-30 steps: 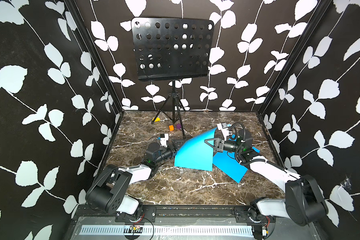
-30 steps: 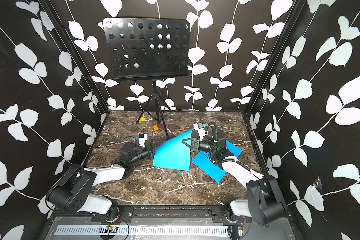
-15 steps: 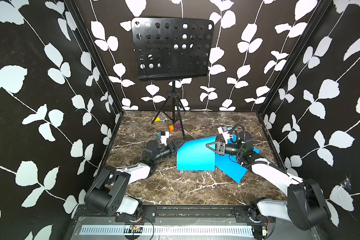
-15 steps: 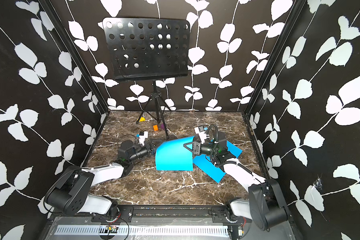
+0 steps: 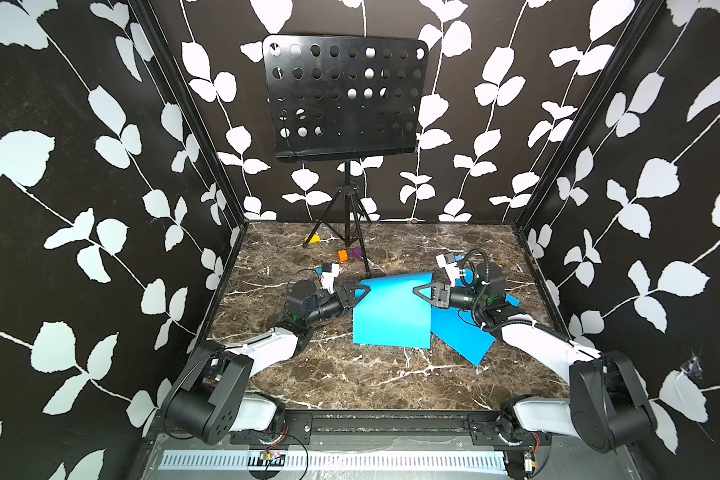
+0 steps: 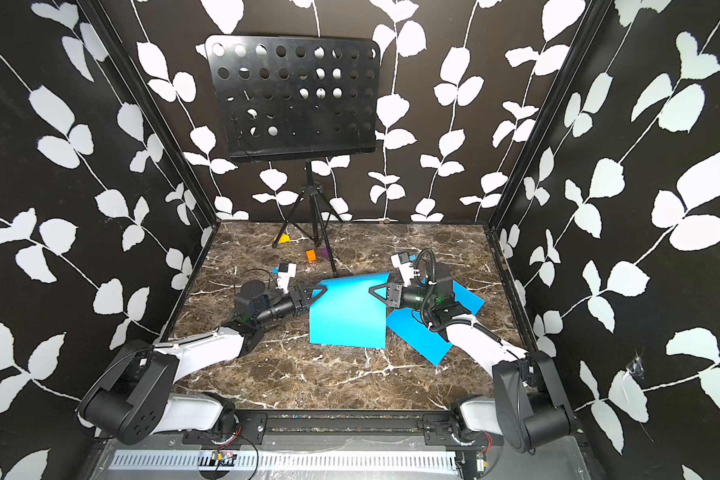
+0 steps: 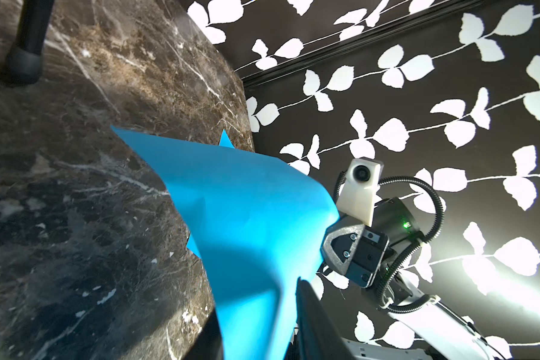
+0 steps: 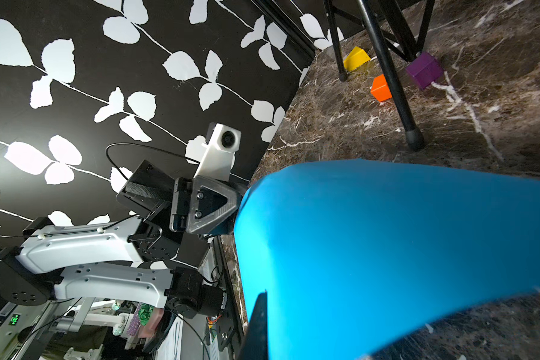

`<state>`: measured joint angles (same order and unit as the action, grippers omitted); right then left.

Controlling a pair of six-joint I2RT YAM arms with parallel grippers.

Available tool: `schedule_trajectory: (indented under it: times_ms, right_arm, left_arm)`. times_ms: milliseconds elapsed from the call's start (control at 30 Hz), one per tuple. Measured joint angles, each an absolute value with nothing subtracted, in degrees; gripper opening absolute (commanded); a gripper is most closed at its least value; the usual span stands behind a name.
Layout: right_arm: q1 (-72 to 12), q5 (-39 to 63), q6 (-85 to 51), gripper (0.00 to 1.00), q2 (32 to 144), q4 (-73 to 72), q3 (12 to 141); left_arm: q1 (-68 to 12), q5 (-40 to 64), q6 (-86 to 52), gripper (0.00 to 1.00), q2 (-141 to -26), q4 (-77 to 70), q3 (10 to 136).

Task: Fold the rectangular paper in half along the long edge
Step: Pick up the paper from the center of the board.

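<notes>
Paper (image 5: 391,316) arched between low, level arms (image 5: 267,349); right gripper (image 5: 418,291) clamped on it; left gripper (image 5: 360,291), hold unclear.

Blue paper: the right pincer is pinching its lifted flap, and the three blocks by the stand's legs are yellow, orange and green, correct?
No. The third is a purple block, not green, as the right wrist view shows. The rest holds: the right pincer is shut on the lifted flap of the blue paper, and the yellow block and orange block sit by the stand's legs.
</notes>
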<state>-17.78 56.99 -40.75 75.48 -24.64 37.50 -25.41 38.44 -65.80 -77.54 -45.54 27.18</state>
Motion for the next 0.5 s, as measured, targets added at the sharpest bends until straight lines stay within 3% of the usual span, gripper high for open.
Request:
schedule_trajectory:
  times_ms: [133, 333, 500]
  right_arm:
    - [-17.8, 57.0, -41.5, 0.0, 75.5, -24.6, 37.5]
    - [-17.8, 56.2, -44.6, 0.33, 76.2, -25.5, 37.5]
    - [-17.8, 53.8, -48.0, 0.42, 76.3, -26.6, 37.5]
  left_arm:
    - [-25.4, 38.6, -64.4, 0.18, -77.5, -44.0, 27.2]
    - [-25.4, 38.8, -62.8, 0.03, -77.5, -43.0, 27.2]
    - [-25.4, 39.0, -61.9, 0.0, -77.5, -42.9, 27.2]
